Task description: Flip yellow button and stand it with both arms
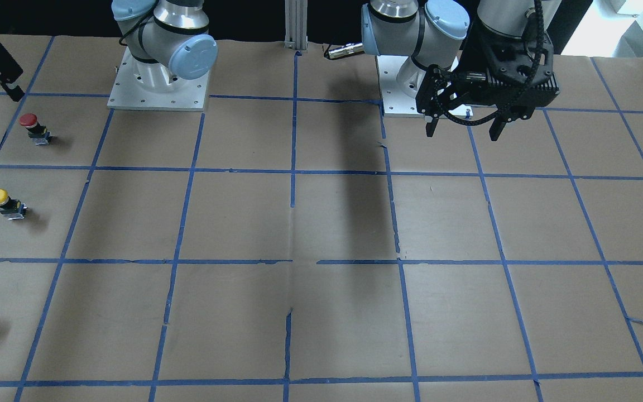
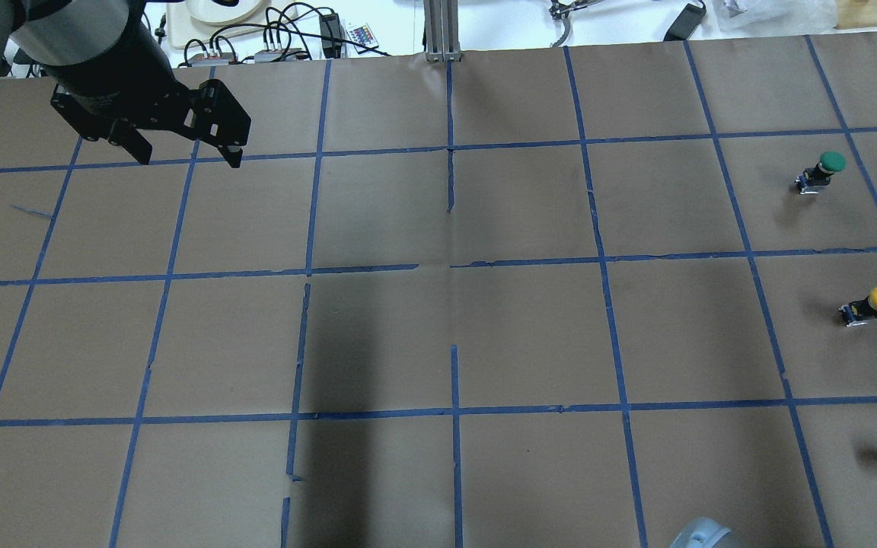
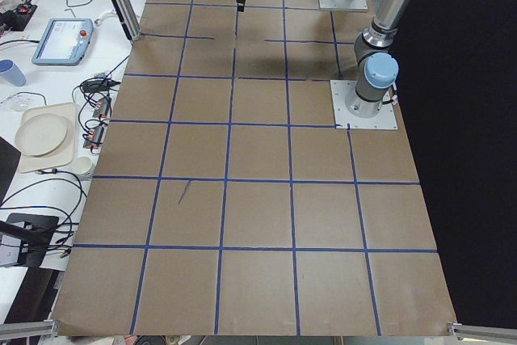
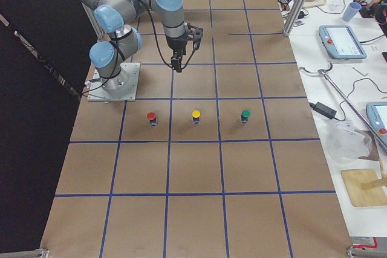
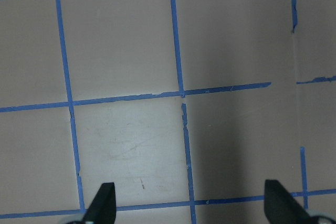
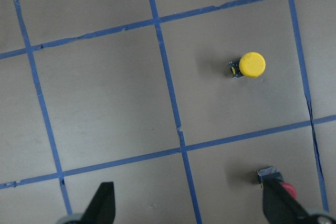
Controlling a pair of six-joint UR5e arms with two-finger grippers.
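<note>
The yellow button (image 1: 3, 202) appears to stand cap up on its black-and-grey body, on the brown paper at the robot's right end of the table. It also shows in the overhead view (image 2: 874, 303), the exterior right view (image 4: 196, 116) and the right wrist view (image 6: 251, 65). My right gripper (image 6: 190, 205) is open and empty. It hangs well above the table, apart from the button, which lies ahead and to the right between its fingers' lines. My left gripper (image 2: 188, 160) is open and empty, high over the left half of the table, and it also shows in the front view (image 1: 464, 133).
A red-capped button (image 1: 34, 127) stands one square closer to the robot than the yellow one. A green-capped button (image 2: 823, 171) stands one square further away. Blue tape lines divide the table into a grid. Cables and a plate (image 2: 218, 9) lie beyond the far edge.
</note>
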